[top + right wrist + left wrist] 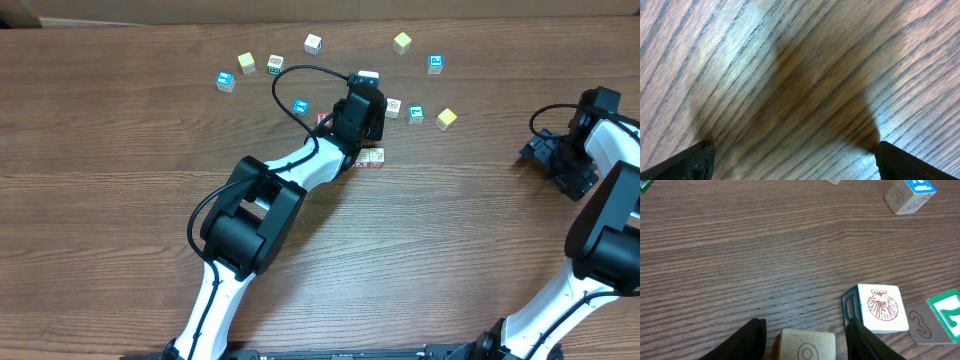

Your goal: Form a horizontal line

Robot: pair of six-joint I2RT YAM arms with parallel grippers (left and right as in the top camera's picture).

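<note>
My left gripper (pixel 368 102) (pixel 807 335) is open and low over the table. Its fingers straddle a whitish cube with an "O" side (pixel 807 347), with small gaps on both sides. The gripper hides this cube in the overhead view. Just right of the right finger stands a whitish cube with a red shell print (pixel 883 309) (pixel 392 107). A green-topped cube (pixel 945 314) (pixel 415 114) sits close beside it on the same line. My right gripper (pixel 548 152) (pixel 795 155) is open and empty over bare wood at the far right.
Loose cubes lie around: a yellow one (pixel 446 119), a blue-topped "3" cube (pixel 910 195) (pixel 435 64), another yellow one (pixel 402 42), a blue one (pixel 301 107), a red-printed one (pixel 370 157) beside the left arm, and several at the back left (pixel 246 62).
</note>
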